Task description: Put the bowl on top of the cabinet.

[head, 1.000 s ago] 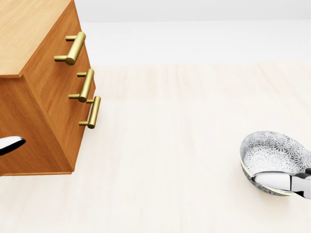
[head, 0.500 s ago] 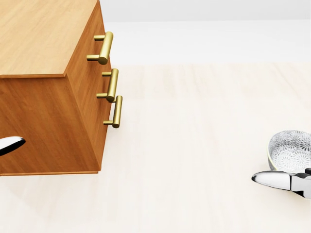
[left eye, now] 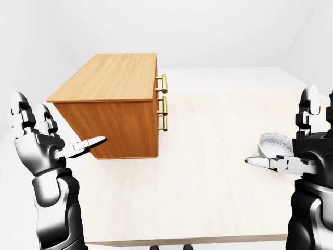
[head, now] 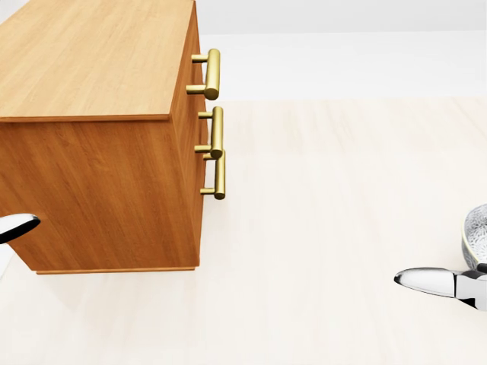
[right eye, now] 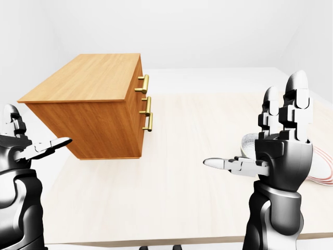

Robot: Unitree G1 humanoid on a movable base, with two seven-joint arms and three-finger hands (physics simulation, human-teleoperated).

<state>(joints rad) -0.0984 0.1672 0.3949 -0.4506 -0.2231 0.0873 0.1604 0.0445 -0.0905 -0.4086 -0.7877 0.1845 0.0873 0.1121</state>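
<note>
Right hand: fingers upright and spread, thumb pointing toward frame left, clasping nothing. Left hand: likewise splayed and unladen, at the lower left of the left-eye view. Both are held up off the pale wooden desk, judged a neutral posture that keeps the fingers away from the furniture.

The round grey-and-white patterned bowl rests on the desk at the right edge of the frame, just beyond the right thumb and not grasped. The brown wooden box-shaped cabinet stands at upper left, well apart from the bowl, with its brass bar handles facing frame right.

Judgement: pickup has not begun. The bowl lies on the right hand's side, so that hand is the likelier one to take it.
</note>
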